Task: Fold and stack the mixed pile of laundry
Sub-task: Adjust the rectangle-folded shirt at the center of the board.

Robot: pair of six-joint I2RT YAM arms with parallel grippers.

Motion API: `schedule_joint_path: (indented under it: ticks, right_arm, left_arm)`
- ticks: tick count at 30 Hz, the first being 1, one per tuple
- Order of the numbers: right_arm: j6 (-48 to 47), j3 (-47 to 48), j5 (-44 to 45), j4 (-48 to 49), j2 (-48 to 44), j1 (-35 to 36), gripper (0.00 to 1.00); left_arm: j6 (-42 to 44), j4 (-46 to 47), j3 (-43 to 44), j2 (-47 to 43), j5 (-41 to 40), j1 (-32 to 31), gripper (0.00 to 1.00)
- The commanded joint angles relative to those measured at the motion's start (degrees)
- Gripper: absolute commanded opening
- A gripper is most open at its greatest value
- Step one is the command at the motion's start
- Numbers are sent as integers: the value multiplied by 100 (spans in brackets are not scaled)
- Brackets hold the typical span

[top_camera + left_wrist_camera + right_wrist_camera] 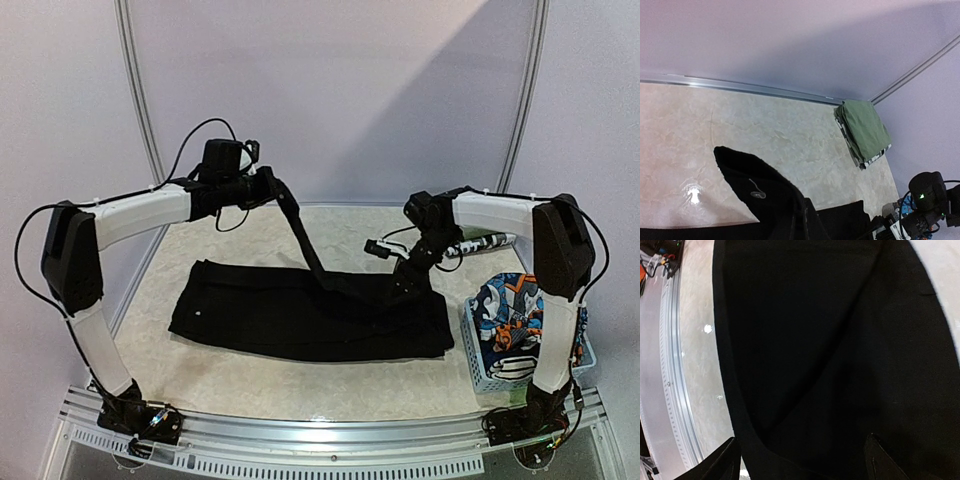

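So the left gripper [268, 188] is hanging up high around 10 o'clock over the table [250, 375]. It's clamped tight on a corner of the black garment [300, 315], and a strip of that cloth is running down from it toward 5 o'clock into the rest of the piece. The rest is lying flat across the middle of the table, long side going 9 to 3. Looks to me like they're mid-fold on this one, with one edge being held up ready to go over the flat part.

At the 3 o'clock end of the garment, the right gripper [408, 283] is sitting low on the cloth with its fingers spread wide. Its own camera is showing only black fabric under the tips and nothing caught between them, so it isn't gripping anything. Can't tell if it's actually pressing down.

Next move, my guess: the left is going to have to carry its corner down toward 9 or 10 o'clock and lay it down square. The right would either pin the fabric or grab the matching corner so nothing drags.

Further right, the cartoon-print garment [510, 315] is waiting in the basket [478, 365] at 4 o'clock. The olive-green cloth [865, 127] is sitting folded at 2 o'clock. Plenty of laundry to go.
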Motion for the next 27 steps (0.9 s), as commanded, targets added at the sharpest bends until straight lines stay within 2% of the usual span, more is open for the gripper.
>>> schedule_joint_path:
  ticks: [1,5,10,12,15,18,23,27]
  right_arm:
    - [-108,-38,-82,28,-134,89,86]
    - [-92,-52,-54,21,-49,127,86]
    - [-100,-113,-15,42,-51,135,87]
    - [-80,-139,28,104,-61,132,87]
    - [163,-209,319,417,-76,135,87]
    - [590,-251,527,707,-102,132,88]
    - [1267,19,156,791,-105,208,87]
    - [1647,-42,497,865,-21,534,87]
  left_arm:
    - [-109,160,-614,-655,805,-24,7]
    - [95,-522,-1297,-1314,945,-23,7]
    - [684,-2139,-2159,-2307,271,-14,16]
    - [815,-2609,-2446,-2684,-223,5,24]
    - [931,-3110,-2750,-3085,-1035,8,48]
    - [818,-3300,-2927,-3265,-1122,14,58]
    - [111,-3257,-3493,-3469,-1227,65,70]
    - [-307,-2882,-3988,-3546,-1181,290,71]
